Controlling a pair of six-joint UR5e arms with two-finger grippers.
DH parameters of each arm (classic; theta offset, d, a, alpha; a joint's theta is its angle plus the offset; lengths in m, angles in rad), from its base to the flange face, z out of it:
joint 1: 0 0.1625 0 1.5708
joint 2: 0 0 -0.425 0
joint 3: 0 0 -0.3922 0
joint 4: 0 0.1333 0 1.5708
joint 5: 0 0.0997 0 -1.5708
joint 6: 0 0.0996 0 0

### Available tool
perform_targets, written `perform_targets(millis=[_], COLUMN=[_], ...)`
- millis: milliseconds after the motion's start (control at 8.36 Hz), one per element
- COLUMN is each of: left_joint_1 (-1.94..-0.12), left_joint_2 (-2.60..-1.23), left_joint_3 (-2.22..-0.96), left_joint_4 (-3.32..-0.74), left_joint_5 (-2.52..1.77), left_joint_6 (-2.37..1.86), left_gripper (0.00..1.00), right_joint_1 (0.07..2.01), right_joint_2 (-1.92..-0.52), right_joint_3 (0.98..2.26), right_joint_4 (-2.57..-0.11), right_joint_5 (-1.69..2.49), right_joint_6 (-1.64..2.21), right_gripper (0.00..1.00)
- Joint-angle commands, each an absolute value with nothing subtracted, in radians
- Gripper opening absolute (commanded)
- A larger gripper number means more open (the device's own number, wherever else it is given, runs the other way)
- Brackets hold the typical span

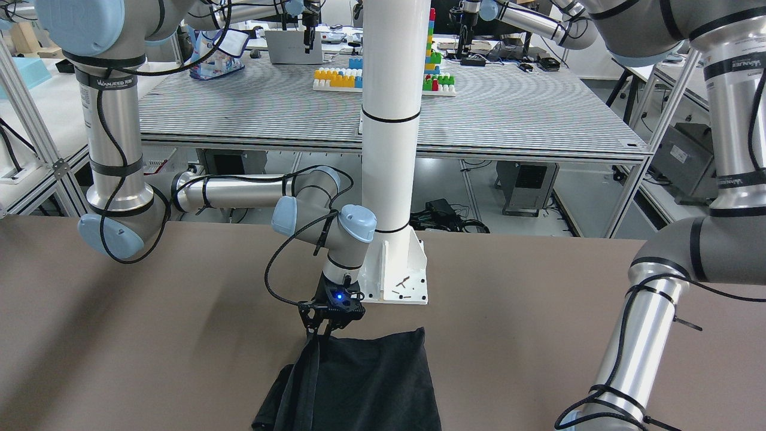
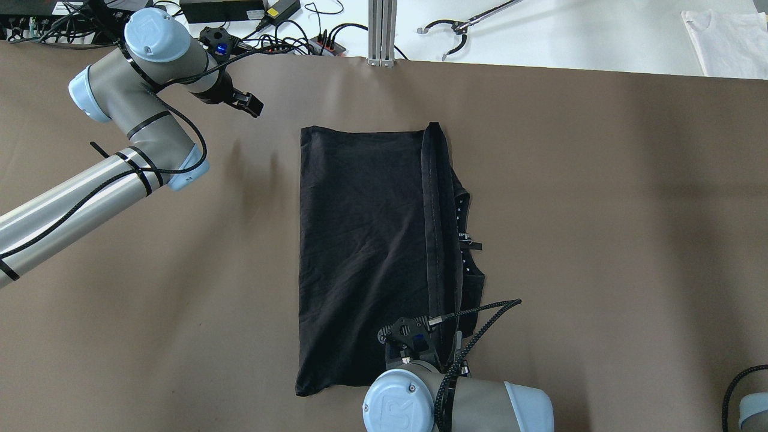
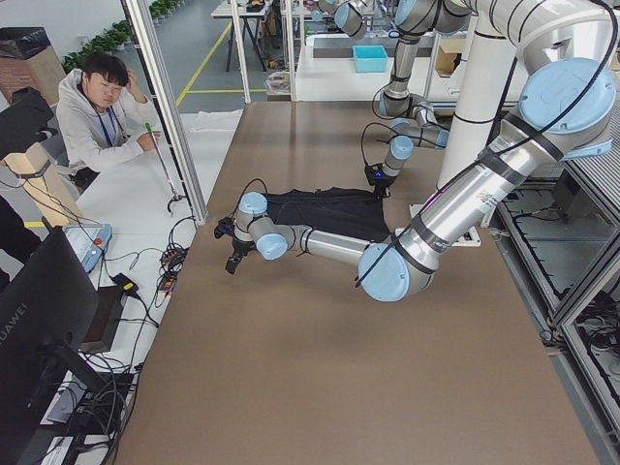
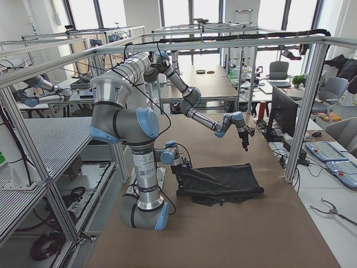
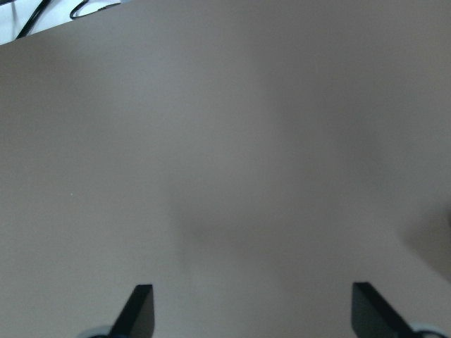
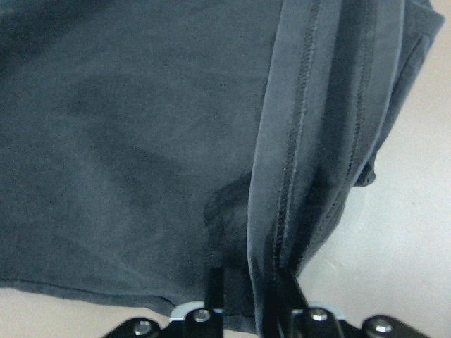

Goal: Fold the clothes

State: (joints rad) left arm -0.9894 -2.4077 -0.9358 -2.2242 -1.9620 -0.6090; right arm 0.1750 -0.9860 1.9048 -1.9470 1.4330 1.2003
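**Near edge of the bench [image 2: 570,240]:** the right gripper [image 6: 250,299] is part open around the near end of a hemmed strip of the clothes [image 2: 360,240] and does not hold that end yet. The white pole's base plate [image 1: 413,281] stands just behind it.

**Mid-bench:** the black clothes run from near edge toward far edge, with the strip doubled along their right side.

**Far left:** the left gripper [image 5: 252,313] hangs released over bare bench, apart from the fabric.

**Likely faults:**
- The strip will be held at one end only, so a pull across may leave the far end askew or drag the whole piece.
- The thin hem may slip out of the grip.
- The wrist cable [image 2: 480,309] crosses above the fold and may snag it.

**Room to move:** open bench lies left and right of the fabric; the pole limits retreat at the near edge
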Motion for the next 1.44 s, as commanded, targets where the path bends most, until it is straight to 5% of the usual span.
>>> perform_targets(millis=[0, 957, 1076, 1316], left_joint_1=[-0.989, -0.988, -0.988, -0.986], left_joint_2=[-2.407, -2.399, -2.399, -2.399], left_joint_3=[-0.936, -0.937, -0.937, -0.937], left_joint_4=[-2.224, -2.226, -2.226, -2.226], left_joint_5=[-1.962, -1.962, -1.962, -1.962], left_joint_6=[-0.609, -0.607, -0.607, -0.607], left_gripper=[1.00, 1.00, 1.00, 1.00], right_joint_1=[0.175, 0.178, 0.178, 0.178], right_joint_2=[-0.970, -1.003, -1.014, -1.023], right_joint_3=[1.870, 1.879, 1.899, 1.911], right_joint_4=[-1.922, -1.907, -1.907, -1.907], right_joint_5=[1.433, 1.434, 1.434, 1.433], right_joint_6=[1.200, 1.154, 1.154, 1.154], right_gripper=[0.33, 0.34, 0.30, 0.00])
